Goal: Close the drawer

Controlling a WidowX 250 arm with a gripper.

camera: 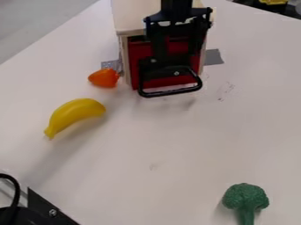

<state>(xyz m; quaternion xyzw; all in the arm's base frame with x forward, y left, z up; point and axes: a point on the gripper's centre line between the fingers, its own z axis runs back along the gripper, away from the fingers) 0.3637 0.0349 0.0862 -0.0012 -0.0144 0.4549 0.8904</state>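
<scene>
In the camera view, the red drawer (133,55) sits at the far middle, front facing near, its black handle (170,92) running left-right. The gripper (170,57) hangs before it; open or closed, I cannot tell.

Soft light makes the white table (176,151) bright — a gray shadow sits under the banana (75,114) and stretches down and left.
</scene>
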